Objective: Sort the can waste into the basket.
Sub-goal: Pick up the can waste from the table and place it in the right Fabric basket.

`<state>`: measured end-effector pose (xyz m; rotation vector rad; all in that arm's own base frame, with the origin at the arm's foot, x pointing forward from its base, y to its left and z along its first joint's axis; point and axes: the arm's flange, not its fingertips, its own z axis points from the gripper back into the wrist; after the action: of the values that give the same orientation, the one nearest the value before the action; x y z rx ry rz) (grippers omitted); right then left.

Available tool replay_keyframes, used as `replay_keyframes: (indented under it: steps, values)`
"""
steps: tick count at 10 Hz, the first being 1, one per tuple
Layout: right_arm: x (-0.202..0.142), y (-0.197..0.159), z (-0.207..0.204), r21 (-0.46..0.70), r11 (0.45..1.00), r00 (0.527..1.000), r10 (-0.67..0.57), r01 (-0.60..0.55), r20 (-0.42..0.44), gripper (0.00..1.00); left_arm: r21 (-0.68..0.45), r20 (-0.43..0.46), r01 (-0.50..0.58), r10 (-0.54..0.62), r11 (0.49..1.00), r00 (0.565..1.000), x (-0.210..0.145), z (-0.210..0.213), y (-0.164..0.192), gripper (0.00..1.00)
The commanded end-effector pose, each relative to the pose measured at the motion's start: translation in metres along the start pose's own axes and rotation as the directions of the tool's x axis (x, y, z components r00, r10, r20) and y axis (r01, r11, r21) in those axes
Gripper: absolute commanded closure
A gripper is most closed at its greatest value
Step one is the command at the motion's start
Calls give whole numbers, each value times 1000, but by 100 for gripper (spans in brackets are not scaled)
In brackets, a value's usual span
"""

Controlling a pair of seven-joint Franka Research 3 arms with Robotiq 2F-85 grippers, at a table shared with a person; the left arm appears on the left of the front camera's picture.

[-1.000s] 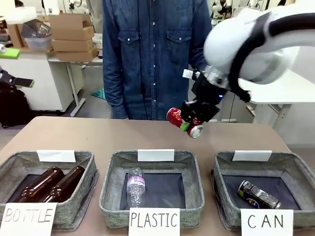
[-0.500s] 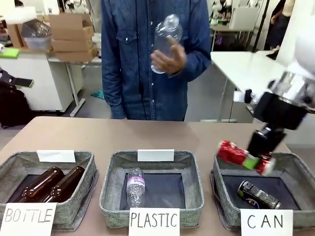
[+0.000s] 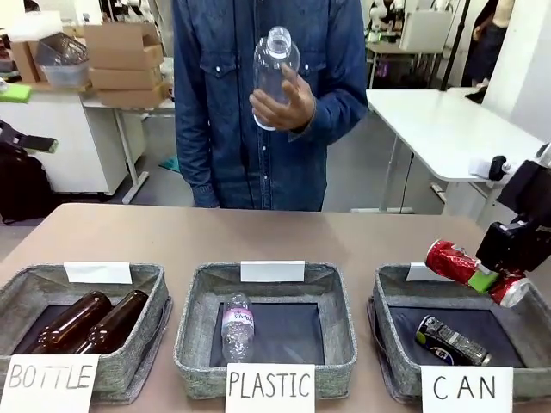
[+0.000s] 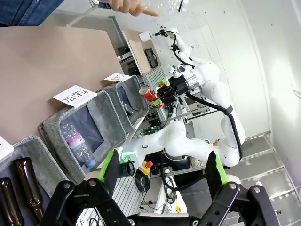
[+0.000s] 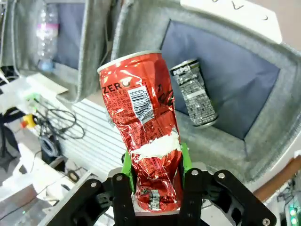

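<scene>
Right end effector [image 3: 492, 277] clamps red can [image 3: 456, 264] | left end effector [image 4: 162, 172] wide | cans: 2, dark can [image 3: 453, 341] in basket [image 3: 516, 288]

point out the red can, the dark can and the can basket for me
red can [image 5: 143, 136]: right wrist view, on its crumpled side, held in the right gripper.
dark can [image 3: 453, 341]: front view, on its printed side, lying in the basket.
CAN basket [image 3: 392, 282]: front view, on its left rim.

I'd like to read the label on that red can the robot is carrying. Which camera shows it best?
The right wrist view: the crushed red can is close up, barcode and "ZERO" lettering legible, pinched in the right claw. The front view shows it small, tilted above the CAN basket. The left wrist view shows it tiny and far off.
</scene>
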<state>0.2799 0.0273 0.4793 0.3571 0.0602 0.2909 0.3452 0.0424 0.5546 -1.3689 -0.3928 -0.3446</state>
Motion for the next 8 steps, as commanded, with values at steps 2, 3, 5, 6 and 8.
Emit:
replay_keyframes:
  steps: [2,3,5,6,8]
  values:
    - [-7,0,-25,-3,1000,1000,-14,14,-13,0,-20,12,-4,4,1000,1000,1,-1,-4,4]
    - [-7,1,-25,-9,1000,1000,-9,9,-18,0,-20,12,-4,4,1000,1000,1,-1,-4,4]
    - [-7,0,-26,-14,1000,1000,-12,12,-13,0,-20,12,-4,4,1000,1000,1,-1,-4,4]
    - [-7,0,-26,-14,1000,1000,-13,13,-11,0,-20,12,-4,4,1000,1000,1,-1,-4,4]
    - [-6,-1,-27,-8,1000,1000,-15,15,-4,0,-20,12,-4,4,1000,1000,1,-1,-4,4]
